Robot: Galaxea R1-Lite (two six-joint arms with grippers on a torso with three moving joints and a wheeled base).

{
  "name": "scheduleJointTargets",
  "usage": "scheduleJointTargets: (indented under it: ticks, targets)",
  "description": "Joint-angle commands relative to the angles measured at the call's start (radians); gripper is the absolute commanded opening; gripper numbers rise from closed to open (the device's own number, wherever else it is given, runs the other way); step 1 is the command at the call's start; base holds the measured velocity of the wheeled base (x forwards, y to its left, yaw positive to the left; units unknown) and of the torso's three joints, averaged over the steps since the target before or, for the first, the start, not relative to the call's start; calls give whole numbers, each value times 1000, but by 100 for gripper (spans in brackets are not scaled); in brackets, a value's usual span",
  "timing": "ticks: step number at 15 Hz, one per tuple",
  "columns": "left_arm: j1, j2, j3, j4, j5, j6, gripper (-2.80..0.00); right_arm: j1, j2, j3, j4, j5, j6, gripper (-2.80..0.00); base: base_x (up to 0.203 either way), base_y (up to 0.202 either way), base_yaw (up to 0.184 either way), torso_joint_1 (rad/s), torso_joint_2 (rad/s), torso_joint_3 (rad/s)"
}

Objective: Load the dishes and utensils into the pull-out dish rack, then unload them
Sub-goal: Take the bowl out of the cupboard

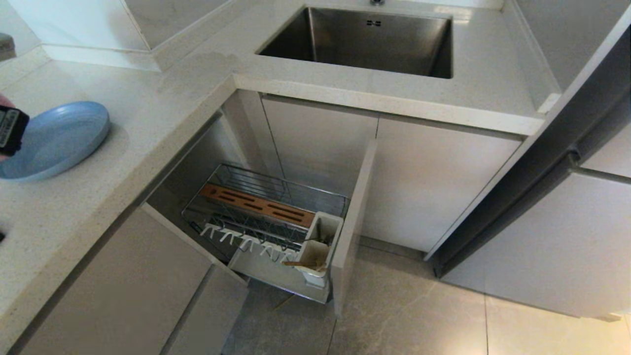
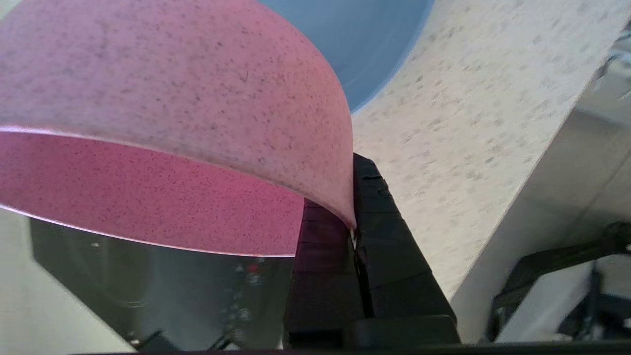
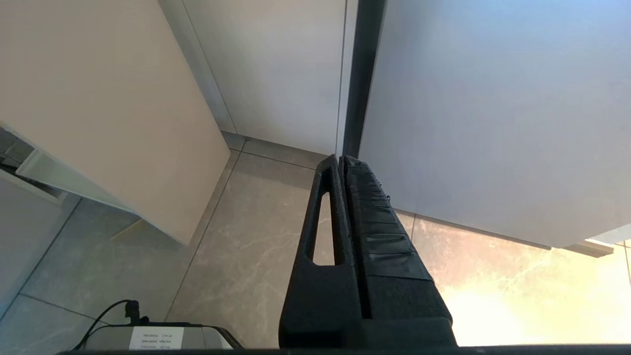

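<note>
From the head, the light-blue plate [image 1: 54, 139] lies on the counter [image 1: 162, 113] at the far left beside the left gripper [image 1: 11, 130], while the pull-out dish rack [image 1: 266, 224] stands open below with chopsticks [image 1: 303, 265] in its white utensil cup [image 1: 315, 256]. The left wrist shows that gripper pinching the pink bowl [image 2: 162, 123] by its rim above the counter, near the plate. The right wrist shows the right gripper [image 3: 343, 160] pressed together, hanging over the floor [image 3: 236, 256] by the cabinets.

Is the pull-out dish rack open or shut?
Open. The pull-out dish rack is slid out from under the counter, so its wooden strip, white prongs and utensil cup show.
</note>
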Motion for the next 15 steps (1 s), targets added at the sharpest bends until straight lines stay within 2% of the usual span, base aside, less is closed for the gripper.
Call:
scheduleJointTargets:
  ticks: [1, 4, 6, 15]
  targets:
    - [7, -4, 0, 7, 2, 9, -280, 0, 0, 8, 0, 0, 0, -280, 0, 0, 0, 0, 0, 0]
    - [39, -2, 0, 12, -4, 93, -280, 0, 0, 8, 0, 0, 0, -280, 0, 0, 0, 0, 0, 0]
    - [51, 8, 0, 47, -33, 138, -280, 0, 0, 8, 0, 0, 0, -280, 0, 0, 0, 0, 0, 0]
    - [93, 122, -26, 38, -48, 142, -280, 0, 0, 8, 0, 0, 0, -280, 0, 0, 0, 0, 0, 0]
